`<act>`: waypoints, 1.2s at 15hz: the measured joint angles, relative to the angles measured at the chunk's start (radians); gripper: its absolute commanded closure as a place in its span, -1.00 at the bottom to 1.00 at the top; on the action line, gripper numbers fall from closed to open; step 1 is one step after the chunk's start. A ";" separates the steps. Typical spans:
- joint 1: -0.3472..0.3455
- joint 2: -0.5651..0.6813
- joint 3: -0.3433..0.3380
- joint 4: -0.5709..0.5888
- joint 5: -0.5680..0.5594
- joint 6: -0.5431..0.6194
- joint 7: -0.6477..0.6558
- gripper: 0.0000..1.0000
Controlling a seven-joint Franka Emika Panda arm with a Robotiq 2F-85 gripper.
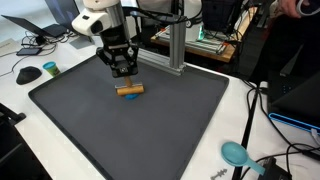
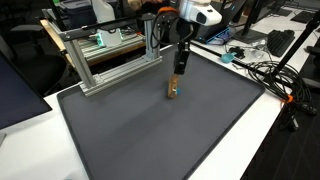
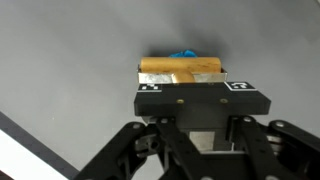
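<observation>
In the wrist view, a tan wooden roller (image 3: pixel 181 68) is seen lying crosswise just above the centre of the frame, with a blue piece (image 3: pixel 183 53) showing behind its upper edge; what that blue piece is cannot be told. The roller is met by the gripper (image 3: pixel 196 88), whose black body fills the lower half of that frame. The fingertips are hidden there by the body, so the grip cannot be read from this view alone. The jaws are about half open, and the roller appears to be clamped between them.

In an exterior view, the same roller (image 1: pixel 130 90) is shown held above a dark grey mat (image 1: pixel 180 125), in the upper middle of the frame, with a trace of blue beneath it. The gripper (image 1: pixel 124 74) is seen directly over the roller, touching it. A teal round thing (image 1: pixel 235 153) on the white counter (image 1: pixel 20 130) is seen at the lower right, and a dark mouse (image 1: pixel 27 74) at the left edge is seen only here.

In an exterior view from the opposite side, the roller (image 2: pixel 173 90) appears end-on and narrow, under the gripper (image 2: pixel 177 78). A metal frame (image 2: pixel 110 60) at the upper left of the mat is seen best here.

One roller, one mat, one frame and one arm are counted. The arm is held steeply downward from above, its wrist pointed straight at the mat.
</observation>
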 measured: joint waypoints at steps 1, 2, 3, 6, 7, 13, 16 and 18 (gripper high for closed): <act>0.001 0.002 0.001 0.002 -0.003 -0.003 0.000 0.57; 0.001 0.003 0.002 0.004 -0.006 -0.005 0.000 0.57; 0.001 0.005 0.003 0.007 -0.008 -0.008 0.000 0.57; 0.002 0.011 0.004 0.018 -0.011 -0.019 0.000 0.57; 0.002 0.013 0.004 0.021 -0.011 -0.023 0.000 0.57; 0.002 0.019 0.004 0.031 -0.012 -0.035 0.000 0.57; 0.002 0.020 0.005 0.032 -0.014 -0.037 0.000 0.57; 0.002 0.021 0.006 0.033 -0.018 -0.039 0.000 0.57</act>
